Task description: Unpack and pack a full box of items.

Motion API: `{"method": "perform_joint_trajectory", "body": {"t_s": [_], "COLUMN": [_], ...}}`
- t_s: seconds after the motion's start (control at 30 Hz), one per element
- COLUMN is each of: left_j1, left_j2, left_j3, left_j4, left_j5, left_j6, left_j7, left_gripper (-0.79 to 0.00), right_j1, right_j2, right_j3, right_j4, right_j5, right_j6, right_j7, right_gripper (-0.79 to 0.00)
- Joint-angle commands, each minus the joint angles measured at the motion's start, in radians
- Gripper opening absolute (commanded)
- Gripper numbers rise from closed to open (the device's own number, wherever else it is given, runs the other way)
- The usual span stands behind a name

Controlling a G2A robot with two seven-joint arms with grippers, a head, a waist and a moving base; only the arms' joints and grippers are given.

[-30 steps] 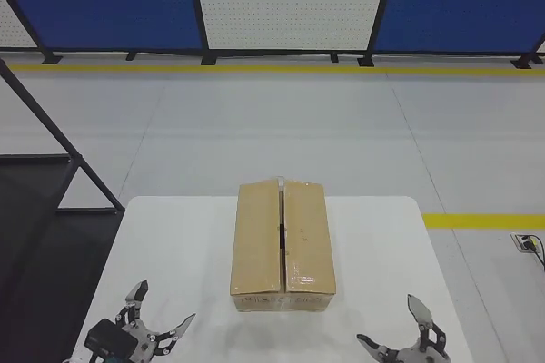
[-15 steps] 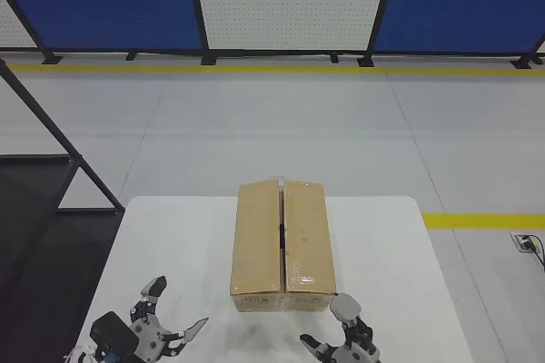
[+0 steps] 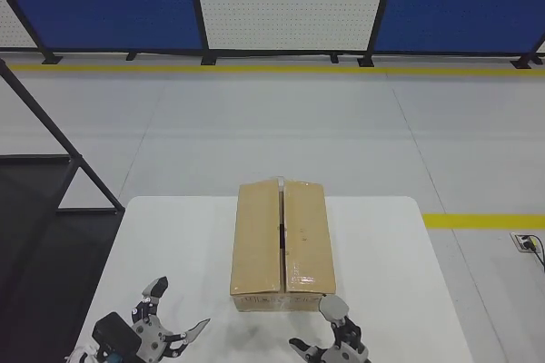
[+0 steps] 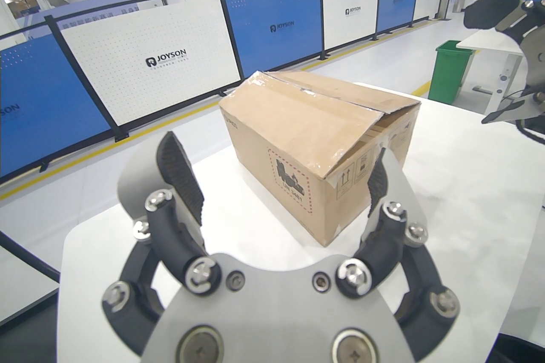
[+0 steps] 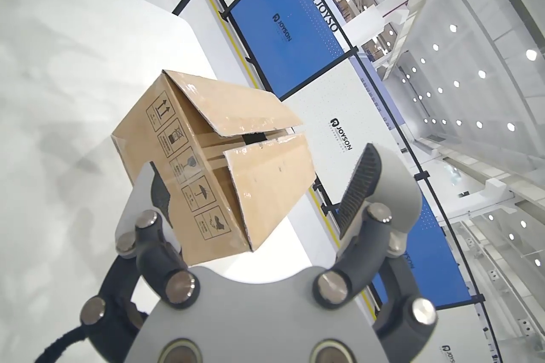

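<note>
Nearest the robot, the left tool [image 3: 181, 305] hovers over the near left part of the white counter [image 3: 182, 245], its fingers spread wide with nothing between them. The right tool [image 3: 312, 325] is level with it on the other side, just beside the near right corner of the box [image 3: 282, 240], likewise spread apart and empty. The brown cardboard box sits at the middle of the counter, its long side running away from the robot. Its top flaps [image 4: 323, 105] are folded down and meet along a centre seam, gaping slightly at the near end. Beyond the counter, a yellow line [image 3: 490, 220] crosses the pale floor. Farthest back stands a row of blue and white fence panels [image 3: 291, 23].
</note>
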Motion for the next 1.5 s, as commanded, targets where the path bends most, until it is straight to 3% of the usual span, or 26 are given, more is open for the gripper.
{"method": "perform_joint_trajectory", "body": {"t_s": [0.0,0.17,0.43,1.27,1.3,1.33,1.4,1.47], "left_j1": [-0.005,0.001,0.028,0.016,0.015,0.014,0.011,0.009], "left_j2": [-0.001,-0.002,-0.004,-0.001,-0.001,-0.002,-0.001,-0.001], "left_j3": [0.004,-0.001,-0.017,-0.009,-0.009,-0.008,-0.009,-0.01], "left_j4": [0.0,0.012,0.028,0.039,0.04,0.041,0.044,0.046], "left_j5": [-0.022,-0.051,-0.07,-0.03,-0.03,-0.031,-0.031,-0.032], "left_j6": [0.005,0.021,0.043,0.034,0.034,0.036,0.038,0.038], "left_j7": [-0.008,-0.01,0.008,0.02,0.02,0.02,0.018,0.016], "left_gripper": [0.0,0.0,0.0,0.0,0.0,0.0,0.0,0.0], "right_j1": [0.041,0.148,0.228,0.296,0.298,0.3,0.303,0.305], "right_j2": [-0.013,-0.048,-0.086,-0.155,-0.158,-0.16,-0.165,-0.17], "right_j3": [-0.048,-0.168,-0.24,-0.285,-0.286,-0.286,-0.287,-0.288], "right_j4": [0.014,0.07,0.144,0.246,0.251,0.256,0.263,0.269], "right_j5": [-0.032,-0.079,-0.138,-0.276,-0.279,-0.284,-0.293,-0.299], "right_j6": [0.008,0.087,0.19,0.263,0.261,0.261,0.26,0.261], "right_j7": [0.168,0.349,0.499,0.644,0.647,0.65,0.656,0.659], "right_gripper": [0.0,0.0,0.0,0.0,-0.077,-0.243,-0.419,-0.471]}}
